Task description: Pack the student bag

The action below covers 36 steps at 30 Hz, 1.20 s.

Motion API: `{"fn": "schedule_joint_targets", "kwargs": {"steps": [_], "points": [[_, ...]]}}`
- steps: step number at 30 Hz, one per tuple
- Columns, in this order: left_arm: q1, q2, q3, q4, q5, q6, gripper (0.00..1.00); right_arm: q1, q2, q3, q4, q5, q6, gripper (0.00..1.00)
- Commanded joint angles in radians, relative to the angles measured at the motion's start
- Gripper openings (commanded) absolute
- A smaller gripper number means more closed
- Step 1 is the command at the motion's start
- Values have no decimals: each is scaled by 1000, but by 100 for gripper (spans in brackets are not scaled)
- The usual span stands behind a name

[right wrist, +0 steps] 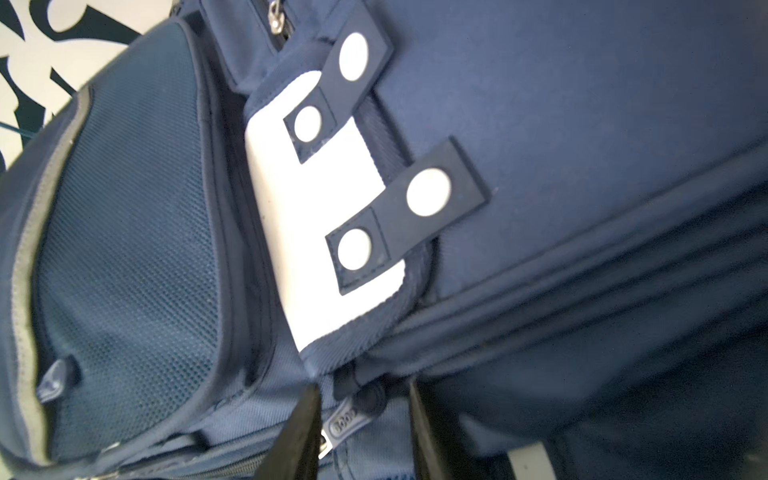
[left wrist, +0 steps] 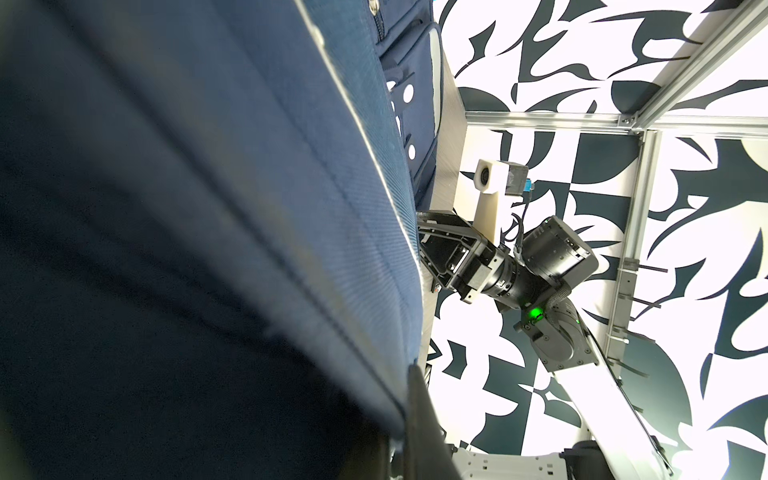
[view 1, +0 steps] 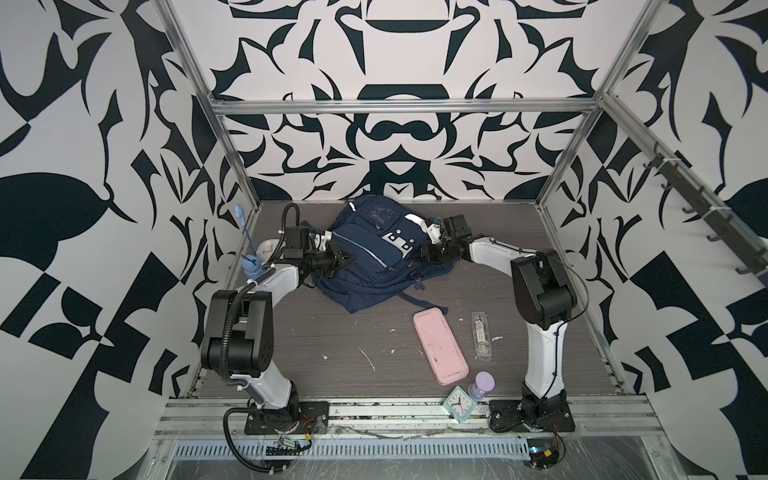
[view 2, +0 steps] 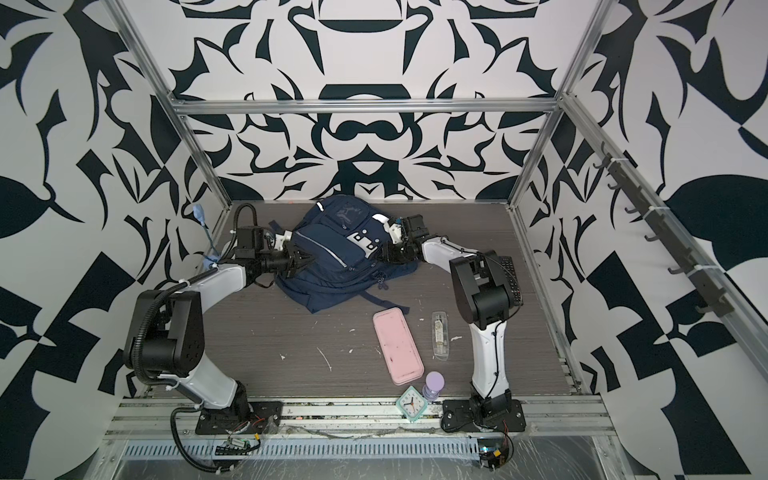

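Navy cloth, the student bag [view 1: 365, 249]: lying front-up at the far middle of the table [view 1: 316, 345], between the two arms; slumped, no compartment seen gaping.
Left pincer [view 1: 348, 259]: clamped tight on a fold of fabric at the bag's left edge.
Reason for that hold: likely to anchor and tension the cloth, so that a zip can run without dragging the whole bag along.
Right pincer [right wrist: 361, 399]: at the bag's right flank, near the white snap flap [right wrist: 324, 232]; narrowly parted, astride a zip pull [right wrist: 343, 424]; pull close against one finger, not visibly pinched.
Step in hand: probably catching that pull to open a compartment.
Pink case [view 1: 440, 347], clear case [view 1: 482, 334], lilac bottle [view 1: 481, 384], mint clock [view 1: 459, 405]: lying toward the near edge, the pink one close to the bag's strap, the others well apart from the bag, on the right arm's side; not yet packed.
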Motion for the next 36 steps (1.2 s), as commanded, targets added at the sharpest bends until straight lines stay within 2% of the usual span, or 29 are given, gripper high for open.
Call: {"fn": "schedule_joint_targets", "kwargs": {"steps": [1,7,20,28,29,32,34,36], "points": [[9,4,15,29,10,5,5,7,5,29,2,5,-14,35],[10,5,21,28,8,3,5,30,-6,27,-43,43,-37,27],[10,7,17,31,8,2,5,34,-106,-57,-10,43,-29,12],[11,3,15,28,8,5,5,35,-143,-94,14,25,-13,9],[11,2,14,28,8,5,5,35,-147,-98,12,30,-12,11],[10,0,12,29,10,4,5,34,-151,-94,4,58,-10,34],[11,-1,14,29,10,5,5,35,-145,-81,-8,67,-8,42],[11,-1,11,28,11,4,5,35,-137,-63,-18,73,-2,44]]}}
